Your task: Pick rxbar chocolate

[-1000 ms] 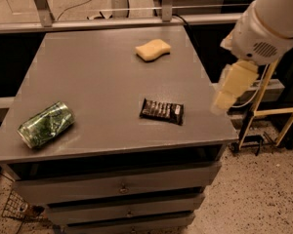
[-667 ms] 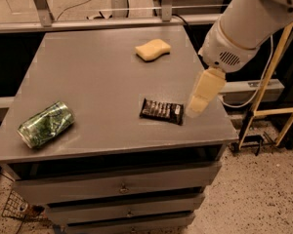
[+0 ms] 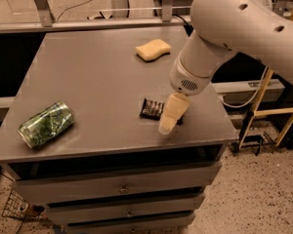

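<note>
1 rxbar chocolate point(image 3: 152, 108) flat, long axis left-right, right end behind hand point(image 3: 167, 123), grip unclear.

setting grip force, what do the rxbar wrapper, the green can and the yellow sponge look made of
The rxbar chocolate: likely thin plastic or foil film; glossy black with pale print. The green can: thin metal, probably aluminium; shiny and dented. The sponge: seemingly soft foam; matte pale yellow, wavy edge. The end effector hangs over the bar's right end in this view.
</note>
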`<state>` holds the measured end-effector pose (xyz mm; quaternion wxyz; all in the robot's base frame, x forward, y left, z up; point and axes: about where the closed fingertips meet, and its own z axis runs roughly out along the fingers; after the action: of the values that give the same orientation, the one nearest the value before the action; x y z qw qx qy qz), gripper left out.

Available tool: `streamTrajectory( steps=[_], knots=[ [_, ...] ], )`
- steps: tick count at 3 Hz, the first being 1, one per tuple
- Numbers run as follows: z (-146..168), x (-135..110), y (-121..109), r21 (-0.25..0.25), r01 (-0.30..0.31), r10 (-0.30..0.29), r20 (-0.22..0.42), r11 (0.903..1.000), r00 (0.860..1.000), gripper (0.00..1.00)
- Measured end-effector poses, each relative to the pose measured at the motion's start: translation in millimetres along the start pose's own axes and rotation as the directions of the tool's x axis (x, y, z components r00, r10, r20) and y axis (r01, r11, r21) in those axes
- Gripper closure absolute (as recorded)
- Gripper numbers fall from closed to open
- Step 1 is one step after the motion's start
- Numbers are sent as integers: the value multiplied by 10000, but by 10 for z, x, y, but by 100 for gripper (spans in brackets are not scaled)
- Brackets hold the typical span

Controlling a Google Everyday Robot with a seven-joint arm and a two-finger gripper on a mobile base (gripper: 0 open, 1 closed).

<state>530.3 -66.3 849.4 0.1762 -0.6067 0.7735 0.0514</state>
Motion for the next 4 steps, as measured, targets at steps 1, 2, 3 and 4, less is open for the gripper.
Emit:
streamTrajectory(
  steps=[1, 2, 3, 4],
  knots=[
    [245, -53, 19, -278, -11, 9, -75, 9996, 10000, 0],
    [370, -117, -6, -401, 35, -41, -152, 9992, 9999, 21],
    [408, -154, -27, -446, 73, -81, -173, 9990, 9998, 45],
    [358, -172, -35, -445, 73, -81, -172, 9990, 9998, 67]
  ],
)
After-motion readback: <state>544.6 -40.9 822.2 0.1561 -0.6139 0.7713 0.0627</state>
